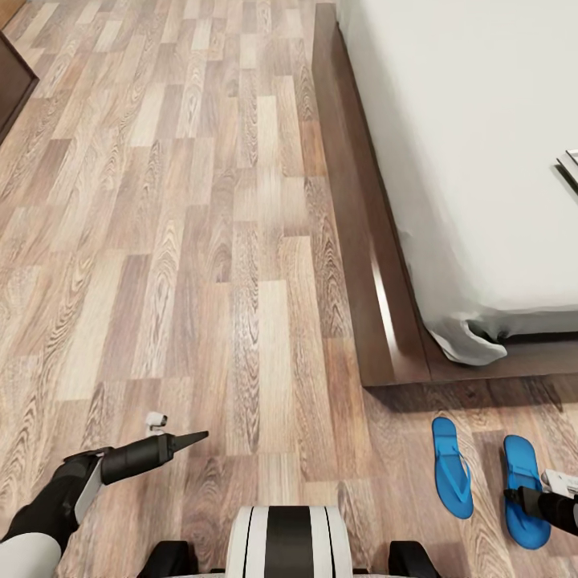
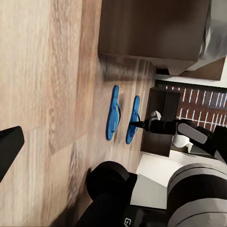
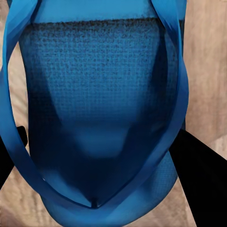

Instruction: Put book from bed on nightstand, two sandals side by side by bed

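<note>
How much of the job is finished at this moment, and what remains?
The two sandals lie side by side on the floor by the bed, so that part looks almost done. The right pincer is open around one sandal, its fingers at either side. The book lies on the mattress at the picture's edge; moving it to a nightstand is left.

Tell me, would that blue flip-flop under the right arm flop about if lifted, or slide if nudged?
The flip-flop looks thin and flat, so it probably bends and weighs little. Its thin strap would likely give under a grip. Lying flat on the smooth plank floor, it would probably slide rather than tip or roll. The right tool straddles it.
</note>
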Robot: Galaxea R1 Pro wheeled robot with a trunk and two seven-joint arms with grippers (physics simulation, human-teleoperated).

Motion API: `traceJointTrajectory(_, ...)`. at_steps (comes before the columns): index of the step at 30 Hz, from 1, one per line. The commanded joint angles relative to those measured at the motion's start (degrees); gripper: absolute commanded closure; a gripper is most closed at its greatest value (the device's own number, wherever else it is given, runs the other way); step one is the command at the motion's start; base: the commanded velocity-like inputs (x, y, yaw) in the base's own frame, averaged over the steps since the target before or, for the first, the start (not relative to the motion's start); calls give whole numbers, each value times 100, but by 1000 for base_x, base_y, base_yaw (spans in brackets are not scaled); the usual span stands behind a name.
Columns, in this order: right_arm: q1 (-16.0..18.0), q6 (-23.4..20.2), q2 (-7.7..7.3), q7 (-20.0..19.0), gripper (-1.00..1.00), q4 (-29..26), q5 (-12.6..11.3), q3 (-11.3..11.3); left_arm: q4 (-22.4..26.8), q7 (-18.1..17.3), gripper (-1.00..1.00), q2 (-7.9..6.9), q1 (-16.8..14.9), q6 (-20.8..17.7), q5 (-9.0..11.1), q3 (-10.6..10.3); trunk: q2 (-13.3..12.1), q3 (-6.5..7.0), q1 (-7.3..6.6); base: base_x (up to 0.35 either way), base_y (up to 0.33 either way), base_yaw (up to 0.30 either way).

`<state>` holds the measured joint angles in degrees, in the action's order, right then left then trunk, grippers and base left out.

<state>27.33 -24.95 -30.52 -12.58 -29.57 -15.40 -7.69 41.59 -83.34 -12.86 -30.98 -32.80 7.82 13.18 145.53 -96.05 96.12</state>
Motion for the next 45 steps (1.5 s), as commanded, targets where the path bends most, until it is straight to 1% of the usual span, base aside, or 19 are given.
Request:
traceJointTrajectory(1, 0, -37, 2, -16, 100, -18, -16, -27, -1, -17, -100, 12, -1, -60, 3, 1, 1, -3, -1, 0, 0, 0)
traceJointTrajectory(2, 0, -24, 2, -16, 100, -30, -14, -25, -1, -2, -100, 44, 2, -60, 2, 0, 1, -3, -1, 0, 0, 0)
traceJointTrajectory(3, 0, 115, 16, -13, 100, -32, -9, -19, 0, 29, -100, 63, 3, -60, 1, 0, 1, -3, -1, 0, 0, 0)
traceJointTrajectory(4, 0, 429, 81, -7, 100, -32, 44, 53, 0, 59, -100, 74, 1, -60, 0, 0, 1, -3, -1, 0, 0, 0)
traceJointTrajectory(5, 0, 677, 157, -4, 100, -35, 150, 164, -1, 72, -100, 82, 0, -60, 0, -2, 1, -3, -1, 0, 0, 0)
traceJointTrajectory(7, 0, 1020, 280, 2, 100, -35, 485, 456, -1, 86, -100, 102, 3, -60, 0, -1, 1, -3, -1, 0, 0, 0)
traceJointTrajectory(9, 0, 1164, 334, -1, 100, -38, 777, 624, -1, 93, -100, 115, 4, -60, 0, 0, 1, -3, -1, 0, 0, 0)
traceJointTrajectory(11, 0, 1223, 352, -13, 100, -46, 902, 685, -2, 100, -100, 122, 0, -60, 0, -2, 1, -3, -1, 0, 0, 0)
traceJointTrajectory(13, 0, 1245, 359, -21, 100, -58, 961, 712, -7, 108, -100, 125, 3, -60, 0, -7, 1, -3, -1, 0, 0, 0)
traceJointTrajectory(16, 0, 1254, 358, -24, 100, -58, 991, 722, -11, 232, -100, 165, 4, -60, 0, -8, 1, -3, -1, 0, 0, 0)
traceJointTrajectory(19, 0, 1255, 354, -35, 100, -65, 987, 718, -16, 512, -100, 194, 3, -59, 6, -15, 1, -3, -1, 0, 0, 0)
traceJointTrajectory(22, 0, 1255, 354, -34, 100, -66, 987, 717, -38, 606, -100, 221, 4, -53, 8, -17, 1, -3, -1, 0, 0, 0)
traceJointTrajectory(28, 0, 1256, 353, -28, 100, -67, 986, 716, -79, 641, -100, 239, 4, -52, 4, -19, 1, -3, -1, 164, 0, 0)
traceJointTrajectory(45, 0, 1256, 353, -25, 100, -66, 987, 716, -86, 652, -100, 249, 4, -44, 1, -26, 1, -3, -1, 51, -45, 0)
